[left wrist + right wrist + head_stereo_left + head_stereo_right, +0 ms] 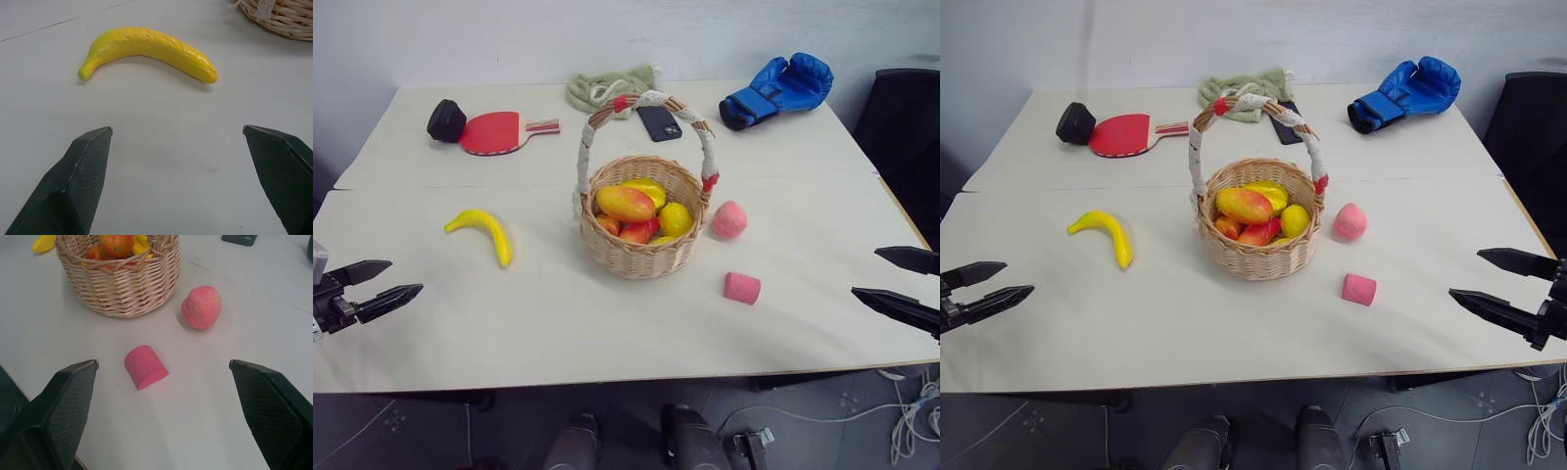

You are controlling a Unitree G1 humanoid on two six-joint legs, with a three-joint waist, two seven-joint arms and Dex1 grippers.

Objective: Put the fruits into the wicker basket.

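Both two-fingered black grippers hover spread wide and empty: the left gripper (376, 281) faces the curved yellow banana (485, 231), the right gripper (901, 278) the small pink cylinder block (742, 288).

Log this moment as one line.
left pincer open | right pincer open | curved yellow banana, round pink peach on table | mangoes in tan wicker basket

table (607, 333): off-white. wicker basket (644, 257): tan weave, handle wrapped in white cord with red ties. mango-like fruits (626, 204): yellow and orange-red. banana (485, 231): yellow. peach-like ball (729, 219): pink. cylinder block (742, 288): pink. boxing glove (779, 88): blue, black cuff. table tennis paddle (495, 131): red. towel (607, 88): pale green. phone (659, 123): black.
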